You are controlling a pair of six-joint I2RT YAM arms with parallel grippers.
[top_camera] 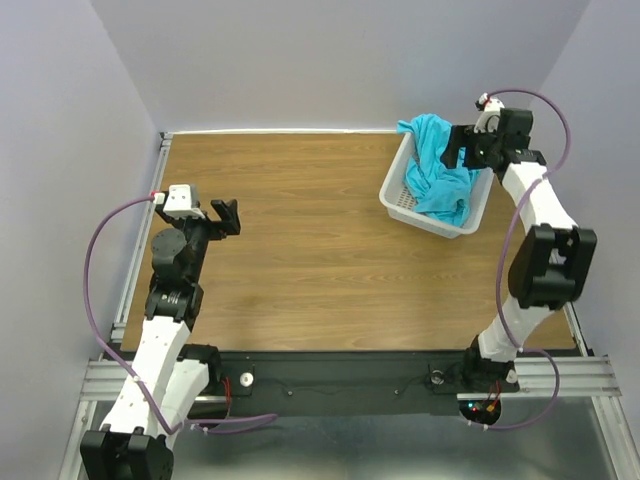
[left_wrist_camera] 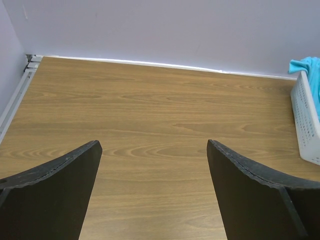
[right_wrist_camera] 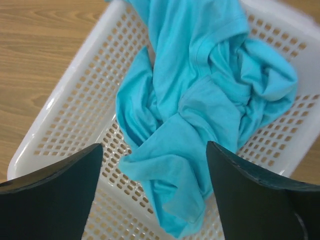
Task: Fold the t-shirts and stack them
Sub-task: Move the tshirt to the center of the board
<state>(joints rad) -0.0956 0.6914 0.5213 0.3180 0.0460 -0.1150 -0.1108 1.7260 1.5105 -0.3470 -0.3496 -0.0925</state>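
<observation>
The turquoise t-shirts (top_camera: 440,165) (right_wrist_camera: 200,110) lie crumpled in one heap inside the white perforated basket (top_camera: 428,222) (right_wrist_camera: 75,100), which stands at the far right of the wooden tabletop (top_camera: 300,230). Some cloth spills over the basket's far rim; how many shirts make up the heap cannot be told. The right hand (top_camera: 455,148) (right_wrist_camera: 152,145) hangs over the heap, jaws spread wide and gripping nothing. The left hand (top_camera: 225,215) (left_wrist_camera: 152,145) hovers above bare wood on the left side, well apart from the basket (left_wrist_camera: 306,125), jaws also wide open and empty.
</observation>
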